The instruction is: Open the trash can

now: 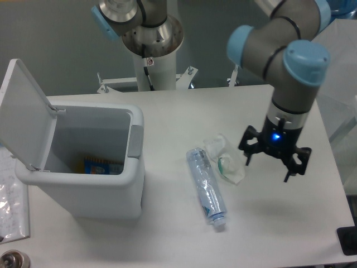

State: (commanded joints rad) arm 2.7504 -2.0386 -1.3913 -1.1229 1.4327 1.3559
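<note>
The white desk [268, 234] holds three things. The big white trash can [89, 190] sits on its left side with the lid up. A clear bottle [206, 187] lies on its side near the middle. A crumpled clear wrapper [226, 162] lies just beside the bottle, on its right.

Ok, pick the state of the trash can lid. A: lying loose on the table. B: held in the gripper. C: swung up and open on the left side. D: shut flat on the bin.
C: the lid stands raised at the left of the trash can, leaving its inside exposed, while the gripper hangs empty far to the right.
</note>
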